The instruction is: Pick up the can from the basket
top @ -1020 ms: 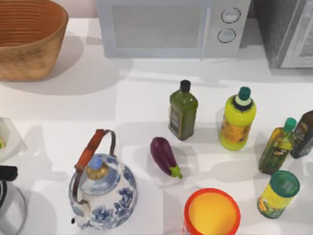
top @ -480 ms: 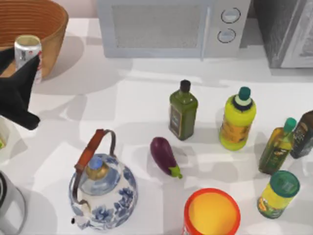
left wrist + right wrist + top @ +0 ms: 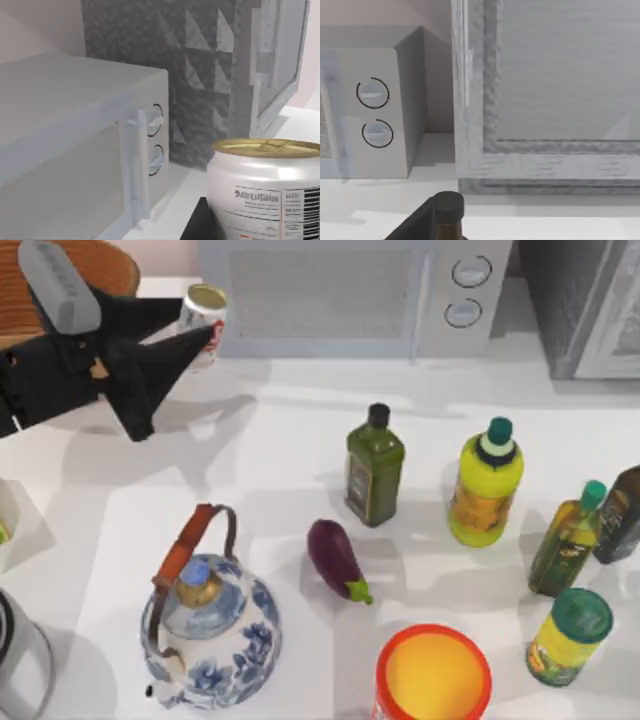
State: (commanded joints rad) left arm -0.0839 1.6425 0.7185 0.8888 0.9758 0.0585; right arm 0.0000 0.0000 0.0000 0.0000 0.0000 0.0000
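Can [image 3: 204, 318] held aloft at the top view's upper left, pinched between the black fingers of the left gripper [image 3: 190, 335]; it sits just in front of the left edge of the microwave [image 3: 350, 295], tilted a little, its pale top facing up; the left arm reaches in from the left edge, its grey link lying across the basket [image 3: 105, 265], of which a curved piece of tan rim peeks out at the top left corner; the can is outside the basket, to its right and clear of the worktop [image 3: 280, 450]. From the left wrist view the can [image 3: 265, 187] shows white sides with small print and a gold-rimmed top, the microwave [image 3: 75, 150] with its two dials beyond it. On the worktop stand a dark green bottle [image 3: 374, 466], a yellow bottle with a green cap [image 3: 485, 483], an aubergine [image 3: 337, 558], a blue-and-white teapot [image 3: 210, 625], an orange tub [image 3: 432, 675] and a yellow jar with a green lid [image 3: 568, 637]; the right wrist view looks across a dark bottle cap [image 3: 449, 207] towards the microwave dials; whether the right gripper is wide or narrow I cannot tell.
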